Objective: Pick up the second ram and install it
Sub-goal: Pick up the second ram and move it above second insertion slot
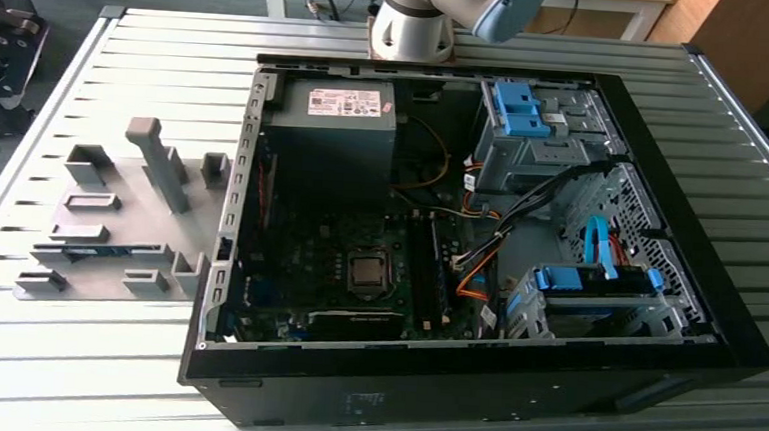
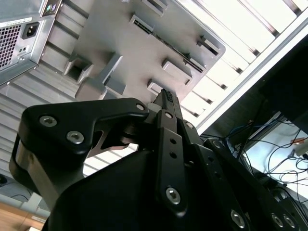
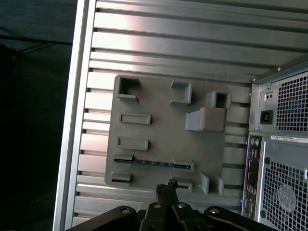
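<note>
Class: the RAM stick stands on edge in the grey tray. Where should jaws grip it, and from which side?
Probably the bare middle span of the RAM stick, between the two end holders of the grey tray, from straight above. It stands on edge, so jaws close across its thin faces.

Second ram [image 3: 154,162]: thin dark blue-green strip against plain grey holder tray [image 3: 159,130]. Table [image 1: 68,356]: silvery, ribbed in parallel slats. Computer case [image 1: 481,392] black, drive brackets [image 1: 518,108] bright blue, gripper [image 3: 166,185] matte black.
</note>
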`<state>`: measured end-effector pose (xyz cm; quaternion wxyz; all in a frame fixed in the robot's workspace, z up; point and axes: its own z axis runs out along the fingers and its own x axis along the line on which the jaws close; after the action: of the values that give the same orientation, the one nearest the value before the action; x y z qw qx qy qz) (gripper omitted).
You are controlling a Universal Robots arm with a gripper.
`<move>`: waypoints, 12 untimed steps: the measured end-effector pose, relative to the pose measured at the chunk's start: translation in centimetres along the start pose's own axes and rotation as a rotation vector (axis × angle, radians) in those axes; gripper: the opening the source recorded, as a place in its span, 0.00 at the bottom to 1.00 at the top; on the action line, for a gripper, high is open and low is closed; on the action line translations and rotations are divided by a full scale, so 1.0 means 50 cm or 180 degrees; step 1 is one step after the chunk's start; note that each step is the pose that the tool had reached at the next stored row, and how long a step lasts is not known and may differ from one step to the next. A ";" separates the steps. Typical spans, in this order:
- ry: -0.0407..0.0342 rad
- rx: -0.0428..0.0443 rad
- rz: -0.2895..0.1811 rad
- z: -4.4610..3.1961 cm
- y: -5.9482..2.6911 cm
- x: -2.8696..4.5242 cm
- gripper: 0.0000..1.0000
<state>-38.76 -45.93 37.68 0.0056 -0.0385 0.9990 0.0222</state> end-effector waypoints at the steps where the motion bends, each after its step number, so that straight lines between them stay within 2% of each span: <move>1: 0.0000 0.0000 -0.0006 0.000 0.000 0.000 0.10; 12: 0.0006 -0.0002 -0.0137 0.000 0.000 0.000 0.10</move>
<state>-38.76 -45.93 37.68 0.0051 -0.0601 0.9979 0.0223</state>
